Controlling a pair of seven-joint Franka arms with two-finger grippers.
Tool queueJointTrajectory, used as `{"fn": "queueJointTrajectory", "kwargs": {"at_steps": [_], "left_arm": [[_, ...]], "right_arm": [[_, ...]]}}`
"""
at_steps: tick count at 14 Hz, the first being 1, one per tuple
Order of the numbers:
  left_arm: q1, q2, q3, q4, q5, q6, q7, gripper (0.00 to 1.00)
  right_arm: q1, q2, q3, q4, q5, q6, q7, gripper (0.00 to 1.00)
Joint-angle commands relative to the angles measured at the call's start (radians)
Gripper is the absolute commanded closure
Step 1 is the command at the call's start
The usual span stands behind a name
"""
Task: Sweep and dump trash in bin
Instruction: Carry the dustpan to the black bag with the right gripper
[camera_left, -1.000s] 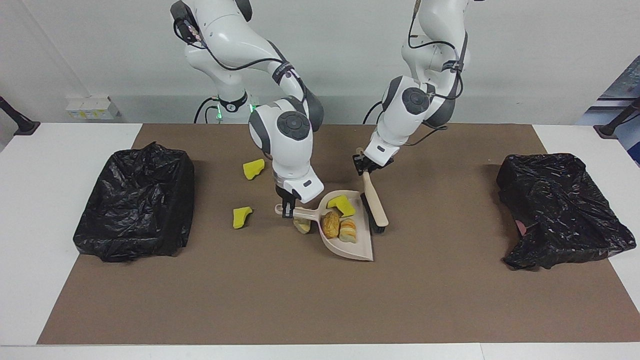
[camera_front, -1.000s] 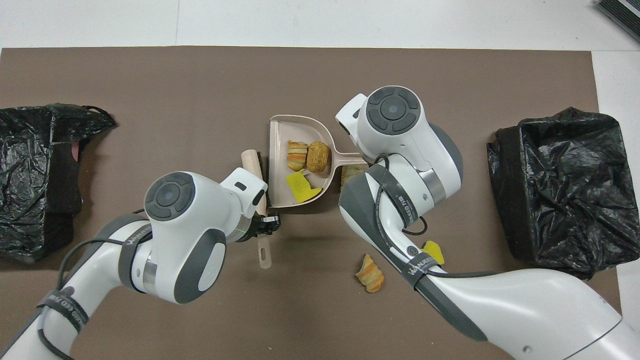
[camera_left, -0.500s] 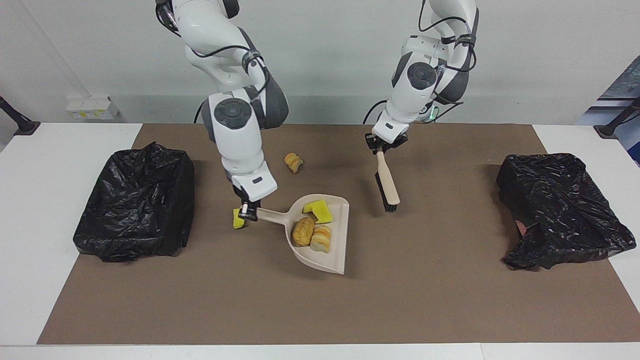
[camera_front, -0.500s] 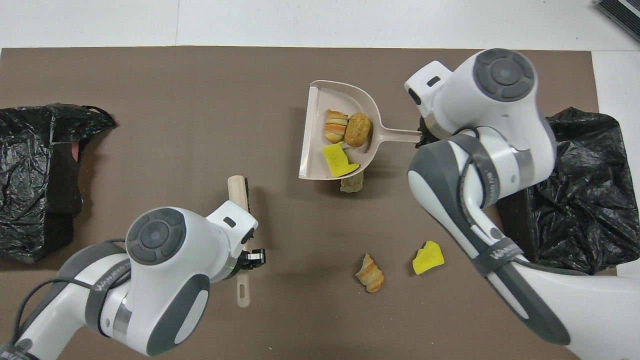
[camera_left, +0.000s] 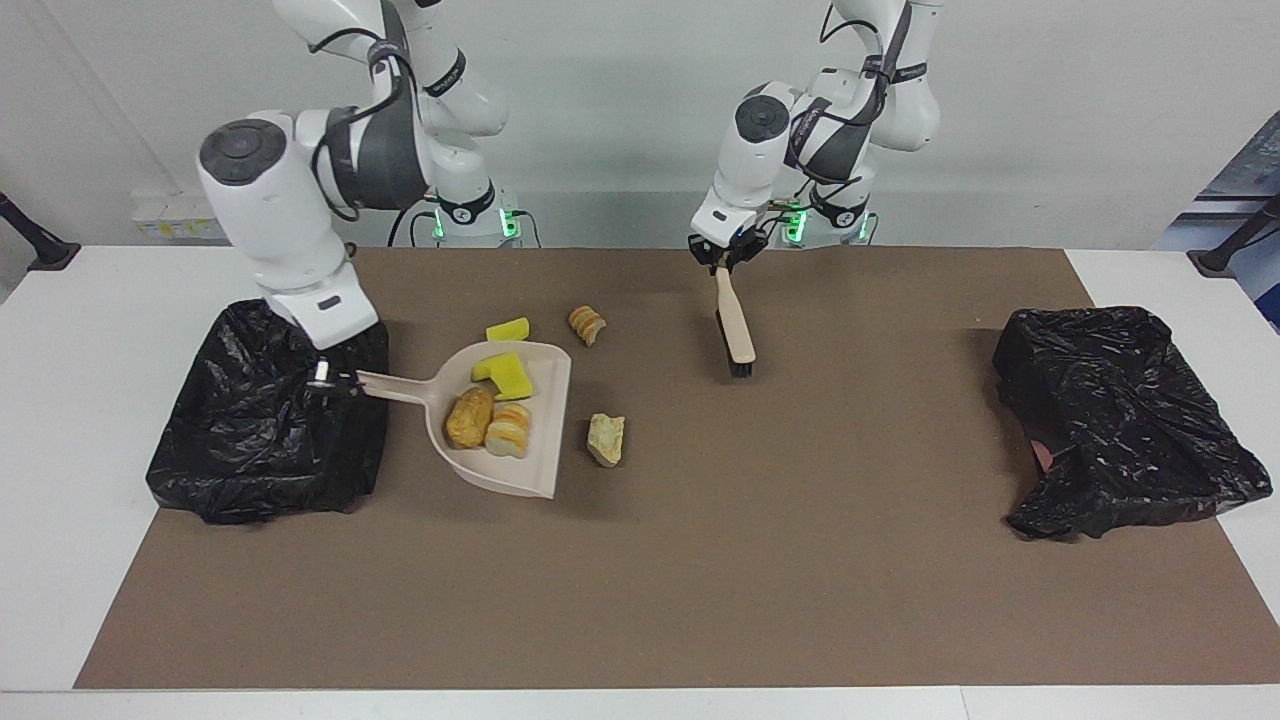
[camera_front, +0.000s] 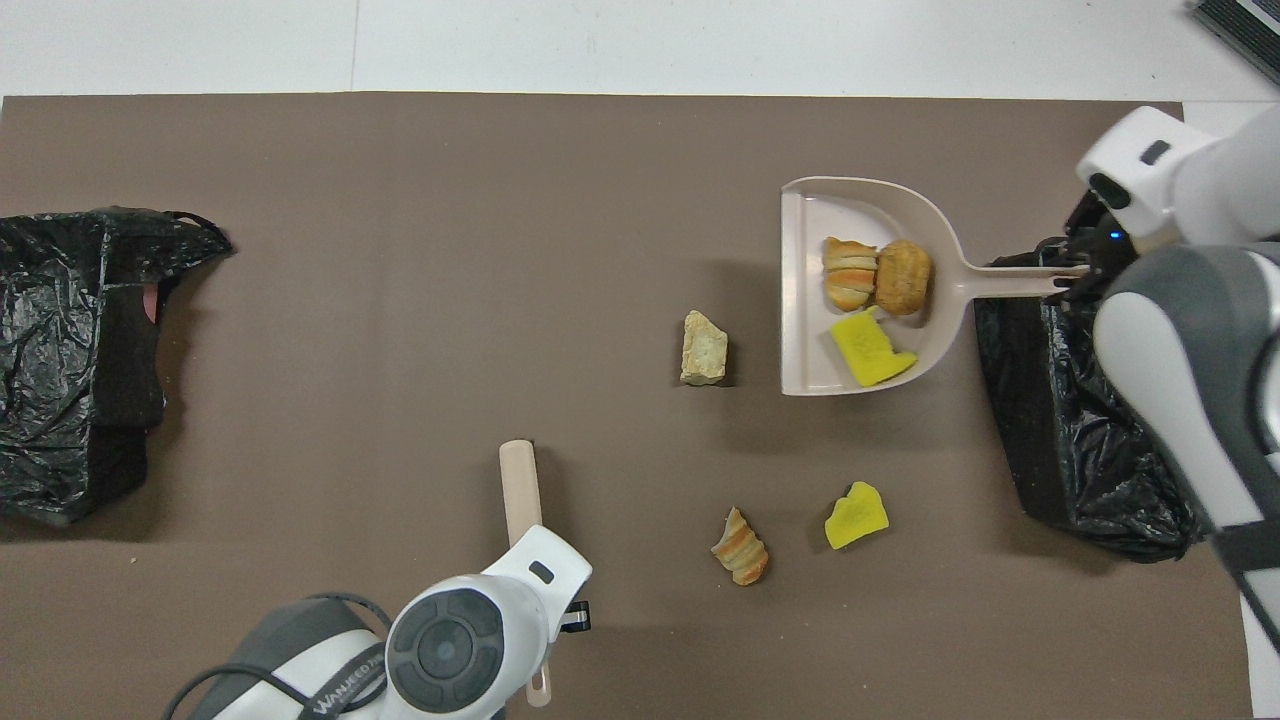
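Your right gripper (camera_left: 322, 380) is clamped on the dustpan (camera_left: 500, 420) handle at mid-left, pan trailing outside the bin (camera_left: 270, 420); left gripper (camera_left: 722, 262) grips the brush (camera_left: 737, 335).

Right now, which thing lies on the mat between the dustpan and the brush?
Only the pale rock-like piece lies between dustpan and brush, clearest in the overhead view.

Left pincer (camera_left: 722, 262) hidden overhead by its arm.

Beige dustpan (camera_left: 545, 420), yellow sponge chunk (camera_left: 507, 329), orange-striped roll (camera_left: 586, 324), black bin liner (camera_left: 250, 440), brown mat (camera_left: 700, 590)
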Motion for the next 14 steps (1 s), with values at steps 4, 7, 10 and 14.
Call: {"fn": "queueJointTrajectory", "kwargs": {"at_steps": [4,7,10,14], "left_arm": [[-0.008,-0.022,-0.044,-0.09,0.018,0.124,-0.073,0.0],[0.099,-0.016,-0.042,-0.001,0.02,0.002,-0.056,0.0],[0.229,-0.016,-0.042,0.115,0.02,-0.085,-0.017,0.0],[0.373,-0.007,-0.041,0.241,0.02,-0.153,0.127,0.0]], "right_arm": [[-0.239,-0.097,0.008,-0.036,0.033,-0.052,-0.233,1.0],[-0.328,-0.103,-0.004,-0.031,0.013,-0.025,-0.34,1.0],[-0.362,-0.104,-0.013,-0.036,-0.134,0.035,-0.373,1.0],[-0.362,-0.144,-0.013,-0.12,-0.369,0.125,-0.341,1.0]]}}
